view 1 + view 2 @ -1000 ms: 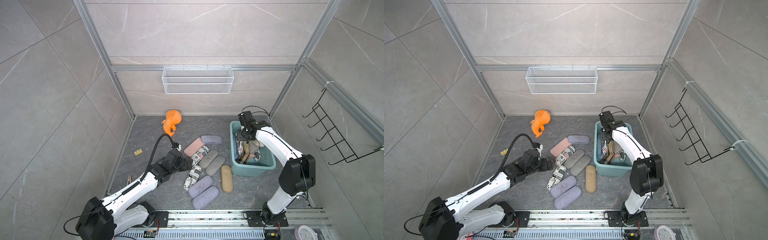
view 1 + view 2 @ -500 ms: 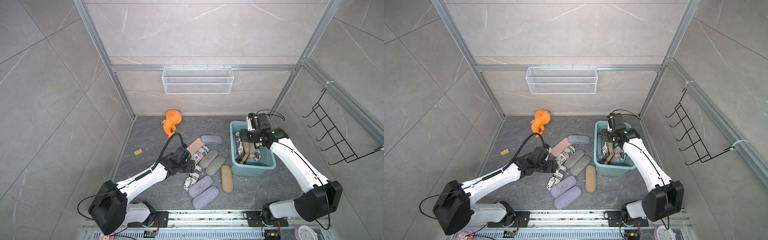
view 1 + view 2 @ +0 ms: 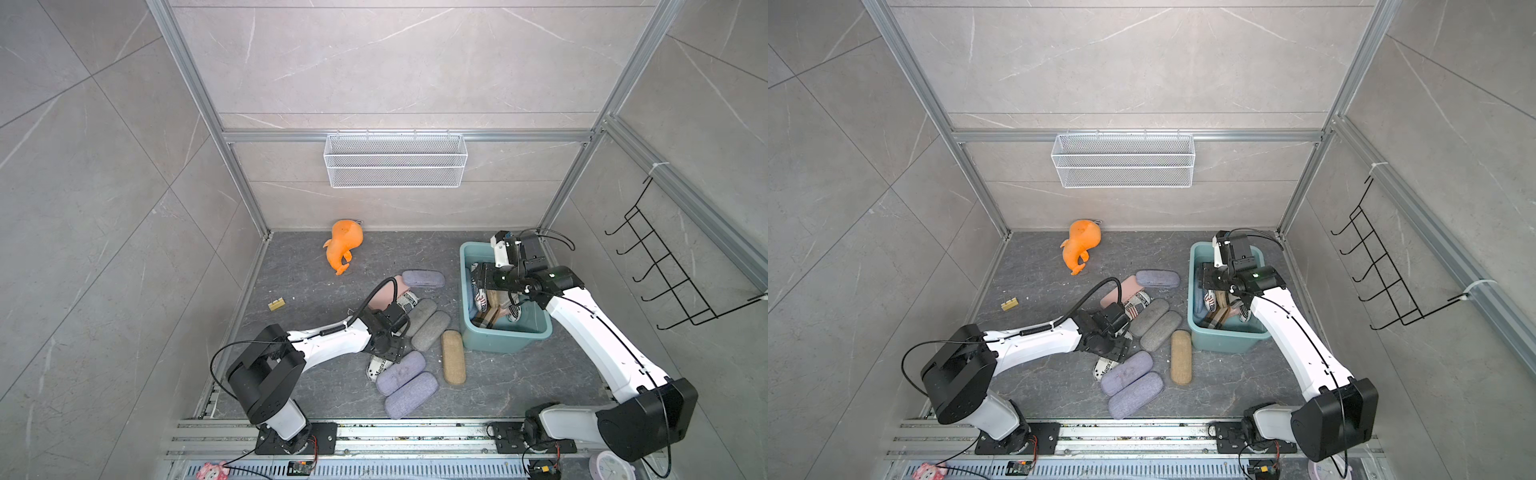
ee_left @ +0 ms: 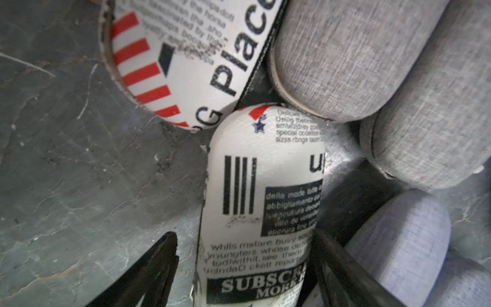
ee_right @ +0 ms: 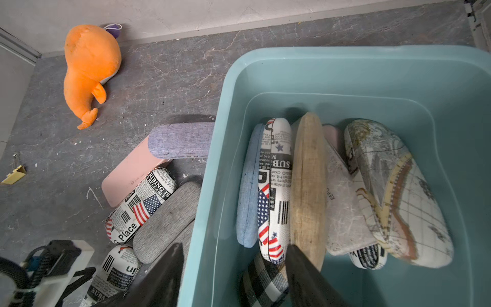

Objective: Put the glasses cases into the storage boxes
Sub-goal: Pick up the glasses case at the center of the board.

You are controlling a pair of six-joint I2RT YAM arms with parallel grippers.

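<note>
The teal storage box [image 3: 503,344] [image 3: 1225,344] [image 5: 212,186] holds several glasses cases: blue [image 5: 248,186], flag-print [image 5: 276,186], tan [image 5: 308,186], map-print, plaid. My right gripper [image 5: 235,276] [image 3: 484,277] hovers over the box's left side, open and empty. Several more cases lie on the floor. My left gripper [image 4: 247,268] [image 3: 388,353] is low among them, open around a newspaper-print case [image 4: 260,202] [image 3: 376,370]; one finger presses its side, and a sliver of floor shows by the other finger. A grey case [image 4: 345,53] and a flag-print case [image 4: 186,53] touch it.
On the floor lie two lilac cases [image 3: 401,376], a tan case [image 3: 454,357], a pink case [image 3: 384,295] and a purple-grey case [image 3: 423,278]. An orange plush toy [image 3: 344,245] and a yellow clip [image 3: 276,304] lie further left. A wire basket [image 3: 395,162] hangs on the back wall.
My left gripper moved toward the front onto the newspaper-print case and its jaws narrowed. The right arm swung its elbow out to the right, and its jaws widened over the box.
</note>
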